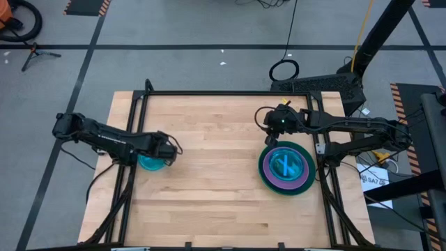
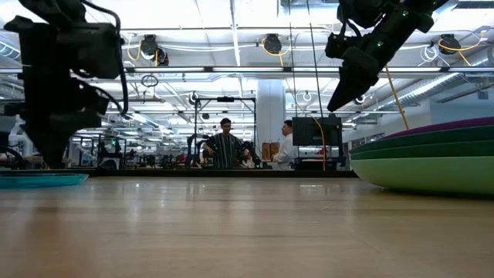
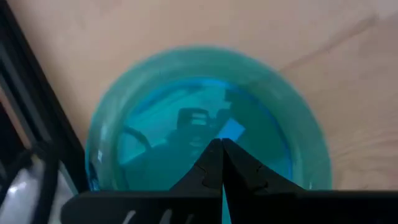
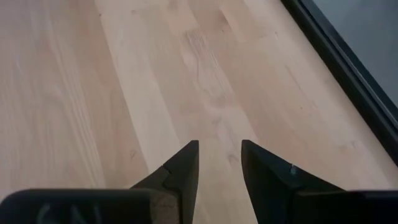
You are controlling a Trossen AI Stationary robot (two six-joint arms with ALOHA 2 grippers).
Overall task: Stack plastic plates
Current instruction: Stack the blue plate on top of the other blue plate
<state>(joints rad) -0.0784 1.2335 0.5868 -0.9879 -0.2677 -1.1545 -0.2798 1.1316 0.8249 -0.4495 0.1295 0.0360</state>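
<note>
Stack [image 1: 286, 167] built at desk right, cyan plate on top | one cyan-blue plate [image 1: 150, 162] left | left gripper [image 3: 219, 163] clenched above it | right gripper [image 4: 219, 163] released, empty.

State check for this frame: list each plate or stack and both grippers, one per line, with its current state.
Lone small cyan-blue round plastic plate: flat on the wooden table, left side, under the left gripper.
Stack of round plastic plates: nested on the table's right side, dark green at the rim, purple inside, cyan-blue on top.
Left gripper: shut, over the lone plate.
Right gripper: open, empty, raised beside the stack.
</note>
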